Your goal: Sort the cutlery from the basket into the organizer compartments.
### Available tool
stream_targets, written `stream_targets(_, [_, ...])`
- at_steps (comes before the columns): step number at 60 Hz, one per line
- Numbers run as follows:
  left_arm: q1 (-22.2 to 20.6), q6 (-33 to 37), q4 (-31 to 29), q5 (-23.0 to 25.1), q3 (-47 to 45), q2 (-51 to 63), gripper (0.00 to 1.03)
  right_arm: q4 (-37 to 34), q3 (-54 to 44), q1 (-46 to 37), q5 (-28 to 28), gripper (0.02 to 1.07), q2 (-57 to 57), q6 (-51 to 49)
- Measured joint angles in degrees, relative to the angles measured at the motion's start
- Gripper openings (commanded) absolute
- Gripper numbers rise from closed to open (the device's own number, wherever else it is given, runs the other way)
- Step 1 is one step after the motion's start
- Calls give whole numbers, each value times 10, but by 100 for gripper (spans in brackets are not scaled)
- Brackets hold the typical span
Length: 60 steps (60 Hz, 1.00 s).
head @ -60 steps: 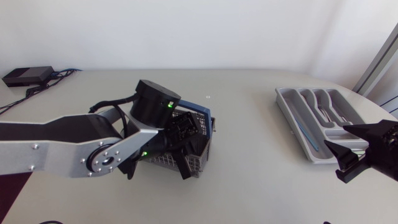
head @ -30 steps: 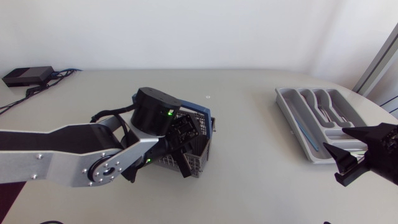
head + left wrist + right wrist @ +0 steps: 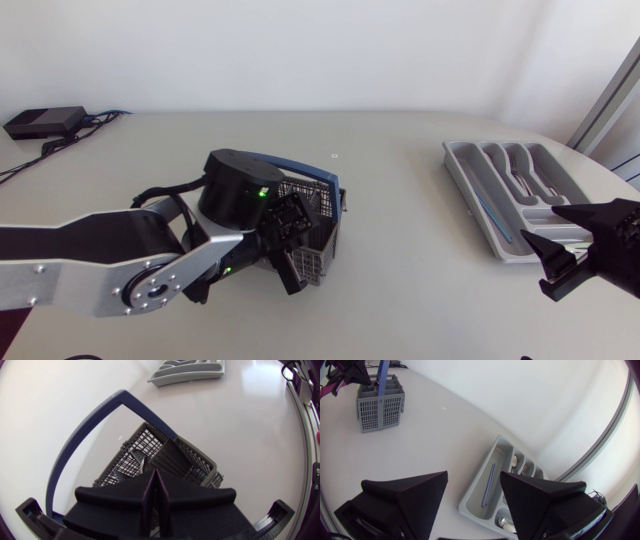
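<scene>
The grey wire basket [image 3: 320, 212] with a blue handle [image 3: 300, 165] stands mid-table; in the right wrist view the basket [image 3: 380, 402] is far off. My left gripper [image 3: 287, 238] hangs over it, fingers pressed together [image 3: 155, 474] with nothing visible between them. A spoon [image 3: 139, 460] rests in the basket [image 3: 200, 467] below. The grey organizer [image 3: 470, 195] lies at the right, holding a blue utensil [image 3: 495, 215] and silver cutlery [image 3: 520, 170]. My right gripper [image 3: 548, 232] stands open just in front of the organizer [image 3: 470, 500], nothing between its fingers [image 3: 415, 495].
A black box with cables [image 3: 45, 122] sits at the back left corner. A small mark [image 3: 335, 156] lies on the table behind the basket. The organizer [image 3: 187, 371] is far beyond the basket in the left wrist view.
My left gripper has closed its fingers over the basket, and the left arm has shifted slightly left and down. The right arm has not moved.
</scene>
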Motion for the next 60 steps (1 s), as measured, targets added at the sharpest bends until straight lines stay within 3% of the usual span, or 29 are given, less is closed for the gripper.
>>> stream_targets(5, [-6, 4, 2, -6, -6, -10, 4, -3, 0, 4, 4, 78, -5, 0])
stream_targets(16, [-19, 21, 33, -10, -34, -11, 27, -15, -1, 10, 10, 78, -21, 0])
stream_targets(31, [-19, 44, 79, -24, -52, -11, 37, -17, -5, 10, 10, 78, -23, 0])
stream_targets(60, [4, 71, 113, -37, -52, 6, 37, -17, -10, 10, 10, 78, -21, 0])
